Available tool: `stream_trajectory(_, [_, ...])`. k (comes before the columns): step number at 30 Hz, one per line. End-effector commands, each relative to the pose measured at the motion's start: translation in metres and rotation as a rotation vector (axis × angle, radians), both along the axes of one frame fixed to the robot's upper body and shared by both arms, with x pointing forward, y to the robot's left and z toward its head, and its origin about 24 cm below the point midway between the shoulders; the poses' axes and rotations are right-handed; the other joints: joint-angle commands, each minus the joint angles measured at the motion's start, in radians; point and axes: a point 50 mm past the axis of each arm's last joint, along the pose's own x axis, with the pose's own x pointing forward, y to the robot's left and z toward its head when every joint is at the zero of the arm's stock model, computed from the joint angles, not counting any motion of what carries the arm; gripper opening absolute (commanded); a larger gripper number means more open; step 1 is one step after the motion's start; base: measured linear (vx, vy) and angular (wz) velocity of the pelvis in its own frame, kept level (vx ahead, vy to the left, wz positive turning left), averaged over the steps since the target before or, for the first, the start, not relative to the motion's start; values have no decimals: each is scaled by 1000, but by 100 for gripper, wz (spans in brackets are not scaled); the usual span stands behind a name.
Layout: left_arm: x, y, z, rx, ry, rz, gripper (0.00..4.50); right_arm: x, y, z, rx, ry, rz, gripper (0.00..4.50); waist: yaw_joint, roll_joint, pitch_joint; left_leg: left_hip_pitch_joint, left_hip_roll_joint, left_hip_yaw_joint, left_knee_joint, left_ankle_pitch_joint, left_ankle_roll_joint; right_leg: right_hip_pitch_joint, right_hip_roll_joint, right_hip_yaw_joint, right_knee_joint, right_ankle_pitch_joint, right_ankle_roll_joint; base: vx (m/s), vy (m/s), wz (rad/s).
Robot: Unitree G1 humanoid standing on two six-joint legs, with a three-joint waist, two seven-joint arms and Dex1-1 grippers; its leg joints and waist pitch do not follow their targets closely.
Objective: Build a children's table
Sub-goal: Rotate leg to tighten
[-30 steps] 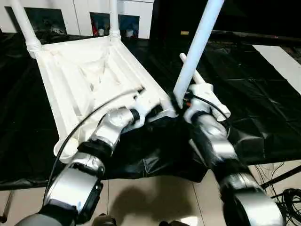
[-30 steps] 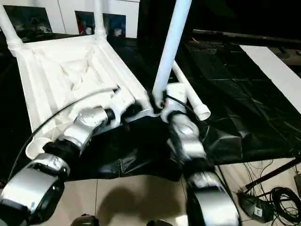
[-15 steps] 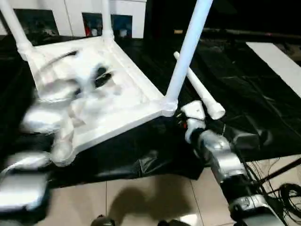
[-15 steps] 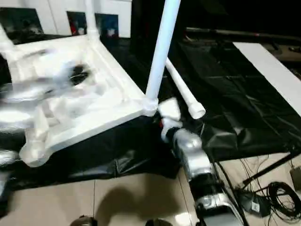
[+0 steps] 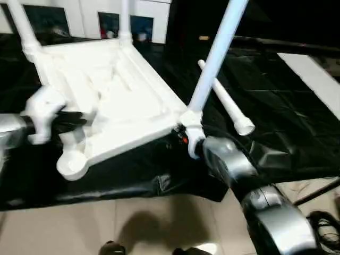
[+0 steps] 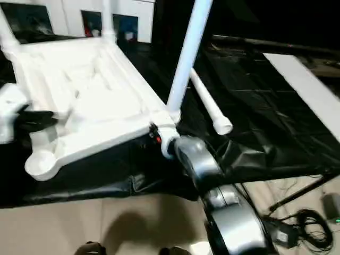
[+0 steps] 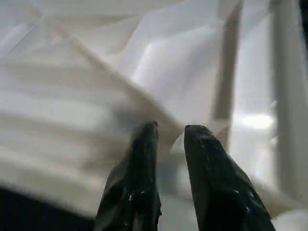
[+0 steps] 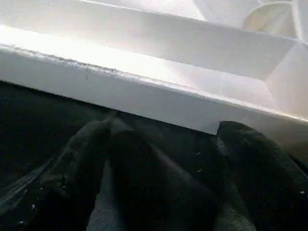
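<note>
Our left gripper (image 7: 168, 132): narrow gap, fingers empty above ribbed underside of children's table (image 5: 127, 101). Our right gripper (image 8: 161, 144): wide apart, empty, beside tabletop's edge.

We saw a black drape (image 5: 276, 106) spread over the table, creased and glossy, hanging off the near edge above a tiled floor (image 5: 159, 223). Dark cables (image 6: 297, 228) lay coiled on the floor at the right. White cabinets (image 5: 85, 16) stood along the back.
</note>
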Motion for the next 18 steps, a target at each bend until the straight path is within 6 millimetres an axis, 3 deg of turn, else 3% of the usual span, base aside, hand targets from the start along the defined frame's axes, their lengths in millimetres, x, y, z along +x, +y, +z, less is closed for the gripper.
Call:
stream_trajectory(1, [-1, 3, 8, 25, -41, 36, 111, 8, -7, 5, -22, -30, -86, 392, -6, 45, -59, 28, 13, -13, -81, -364, -79, 18, -58, 43, -73, -351, -156, 0, 0, 0])
stream_trajectory(3, [-3, 11, 13, 26, -70, 94, 111, 14, -6, 10, -22, -55, -158, 392, -7, 40, -56, 25, 11, -12, -80, -340, -84, 18, -52, 41, -64, -286, -159, 0, 0, 0])
stream_trajectory(6, [-6, 15, 14, 36, -69, 119, 111, 21, -6, 20, -9, -105, -241, 392, -2, 35, -61, 22, 6, -6, -73, -275, -75, 23, -46, 41, -53, -181, -162, 0, 0, 0])
stream_trajectory(7, [-7, 16, 13, 41, -62, 121, 111, 24, -7, 24, 16, -118, -280, 392, 0, 38, -61, 24, 6, -4, -71, -261, -73, 21, -46, 41, -52, -157, -164, 0, 0, 0])
stream_trajectory(8, [-8, 15, 5, 54, -42, 130, 111, 34, -15, 39, 86, -175, -418, 392, 3, 47, -72, 21, 5, -3, -66, -206, -69, 28, -46, 40, -38, -69, -177, 0, 0, 0])
stream_trajectory(9, [-8, 14, 4, 54, -40, 131, 111, 35, -15, 40, 89, -179, -425, 392, -1, 42, -71, 20, 5, 0, -64, -192, -68, 27, -45, 40, -36, -42, -183, 0, 0, 0])
stream_trajectory(10, [-7, 13, -2, 61, -29, 151, 111, 38, -19, 47, 115, -204, -464, 392, 1, 46, -73, 20, 2, 2, -62, -171, -66, 28, -38, 38, -32, 0, -192, 0, 0, 0])
stream_trajectory(11, [-7, 13, -2, 61, -29, 151, 111, 38, -19, 47, 115, -204, -464, 392, -3, 43, -72, 17, 2, 3, -61, -174, -63, 28, -37, 38, -31, 8, -193, 0, 0, 0])
stream_trajectory(12, [-7, 14, -9, 83, -10, 174, 111, 39, -20, 49, 152, -198, -468, 392, -1, 55, -75, 17, 1, 1, -60, -183, -64, 32, -37, 37, -29, 5, -192, 0, 0, 0])
stream_trajectory(13, [-8, 15, -13, 89, 2, 182, 111, 39, -21, 49, 157, -207, -440, 392, -4, 48, -76, 17, 2, 3, -60, -188, -57, 33, -37, 38, -31, 11, -192, 0, 0, 0])
stream_trajectory(14, [-8, 15, -15, 91, 9, 187, 111, 38, -21, 49, 156, -214, -421, 392, -2, 54, -77, 13, 2, 1, -58, -172, -49, 39, -39, 39, -29, 40, -199, 0, 0, 0])
stream_trajectory(15, [-9, 12, -17, 74, 19, 170, 111, 38, -23, 48, 157, -217, -396, 392, -1, 72, -82, 15, 2, -2, -57, -169, -52, 40, -39, 39, -25, 56, -205, 0, 0, 0])
stream_trajectory(16, [-10, 10, -18, 60, 26, 156, 111, 37, -24, 48, 158, -217, -381, 392, -4, 64, -81, 13, 3, 0, -56, -166, -52, 41, -35, 38, -26, 73, -214, 0, 0, 0])
stream_trajectory(17, [-14, 7, -19, 56, 51, 120, 111, 36, -29, 47, 159, -221, -365, 392, -1, 76, -85, 16, 2, -1, -54, -167, -55, 42, -34, 38, -24, 83, -221, 0, 0, 0])
stream_trajectory(18, [-18, 4, -21, 52, 86, 89, 111, 35, -35, 45, 154, -228, -347, 392, -1, 72, -85, 16, 2, 1, -53, -166, -54, 44, -33, 39, -26, 96, -229, 0, 0, 0])
